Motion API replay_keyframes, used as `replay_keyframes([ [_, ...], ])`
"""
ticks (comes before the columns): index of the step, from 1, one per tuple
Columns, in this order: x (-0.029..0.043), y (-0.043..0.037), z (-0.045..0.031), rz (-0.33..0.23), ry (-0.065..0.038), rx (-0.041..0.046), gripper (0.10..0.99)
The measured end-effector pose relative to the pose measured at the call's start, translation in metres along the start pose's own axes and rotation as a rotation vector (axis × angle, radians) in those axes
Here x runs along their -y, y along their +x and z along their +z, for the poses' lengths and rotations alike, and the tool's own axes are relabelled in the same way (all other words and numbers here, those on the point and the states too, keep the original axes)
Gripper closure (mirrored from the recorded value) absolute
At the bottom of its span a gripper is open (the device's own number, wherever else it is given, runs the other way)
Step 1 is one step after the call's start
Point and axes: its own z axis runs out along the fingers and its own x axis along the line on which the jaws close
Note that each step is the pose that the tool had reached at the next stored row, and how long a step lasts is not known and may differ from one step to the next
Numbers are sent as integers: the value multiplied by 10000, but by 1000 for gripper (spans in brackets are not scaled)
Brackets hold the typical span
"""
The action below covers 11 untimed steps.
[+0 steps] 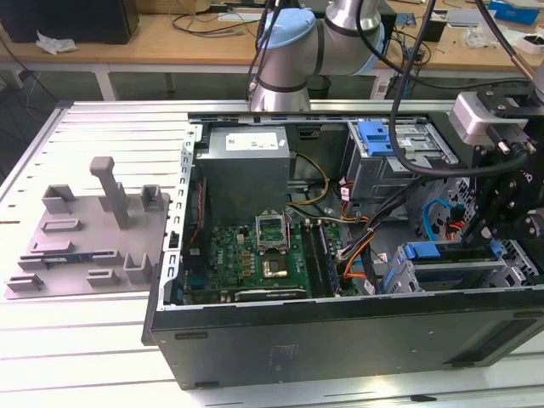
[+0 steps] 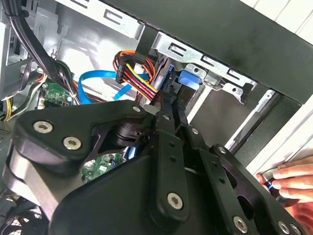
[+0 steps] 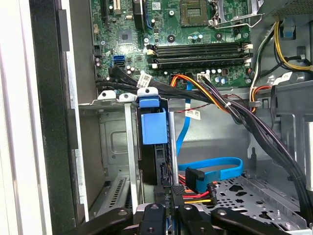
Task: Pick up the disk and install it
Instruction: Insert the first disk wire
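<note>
Open computer case (image 1: 340,340) lies on its side on a slatted table (image 1: 85,357), the landmark here. Inside the case, toward the exterior view's left, sits the green motherboard (image 1: 255,255), with the grey power box (image 1: 246,161) just beyond it at the far wall. Outside the case, off its end on the exterior view's left, a grey plastic fixture (image 1: 93,242) rests on the table.

The disk (image 3: 154,125) stands on edge in a metal drive cage (image 3: 128,147) in the case's near corner, on the exterior view's right. Its blue frame tab (image 1: 422,252) sticks up at the cage's mouth; the blue end shows in the second wrist view too (image 2: 188,81).

The gripper (image 1: 493,229) hangs inside the case over that end, lined up with the disk's edge in both wrist views (image 3: 171,210) (image 2: 172,110). It is nearly closed, with a narrow gap between its fingers.

A blue flat cable (image 3: 220,171) and a red-orange-yellow wire bundle (image 3: 195,191) loop just beside the cage. A second cage with a blue latch (image 1: 378,140) sits at the case's far wall.

A person's hand (image 2: 288,183) rests on a dark device beside the case.
</note>
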Motion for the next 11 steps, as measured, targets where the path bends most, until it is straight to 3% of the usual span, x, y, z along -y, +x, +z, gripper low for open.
replay_keyframes([
  [11, 0, 0, 29, 0, 0, -2, 922],
])
